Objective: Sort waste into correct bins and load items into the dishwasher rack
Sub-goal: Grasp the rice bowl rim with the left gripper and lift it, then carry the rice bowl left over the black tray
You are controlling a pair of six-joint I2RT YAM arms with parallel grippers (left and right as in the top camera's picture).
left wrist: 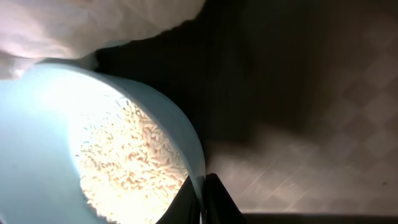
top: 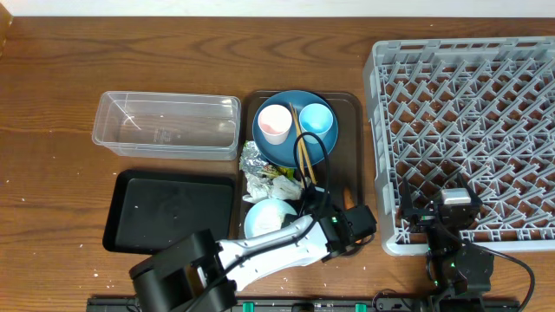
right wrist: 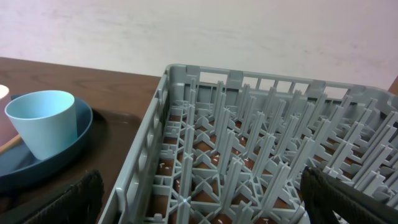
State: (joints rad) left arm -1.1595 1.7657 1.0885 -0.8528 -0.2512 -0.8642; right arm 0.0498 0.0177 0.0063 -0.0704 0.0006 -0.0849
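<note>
- Left gripper (left wrist: 203, 200) is clamped tight, one dark finger (left wrist: 221, 200) on either side of the rim of the light-blue bowl (left wrist: 37, 155) – that's a firm pinch.
- Inside the bowl, a heap of loose white rice grains (left wrist: 130, 163) sits against the wall nearest the grip.
- The white tissue wad (left wrist: 74, 25) bulges just beyond the bowl's far edge, and the brown serving tray (left wrist: 311, 177) lies underneath.
- Further up that tray: crumpled silver foil (top: 251, 159), the green-yellow wrapper (top: 283, 184), and an orange carrot piece (top: 348, 198) by the tray's right edge.
- At the tray's far end, the big blue plate (top: 279, 154) carries the pink cup (top: 274, 123), the blue cup (top: 316, 119) and the chopsticks (top: 304, 152).
- To the left, the clear tub (top: 169, 98) and the black tray (top: 169, 212) sit side by side.
- Right gripper (right wrist: 211, 205) hangs wide open, holding nothing, over the near edge of the grey dishwasher rack (right wrist: 261, 143).
</note>
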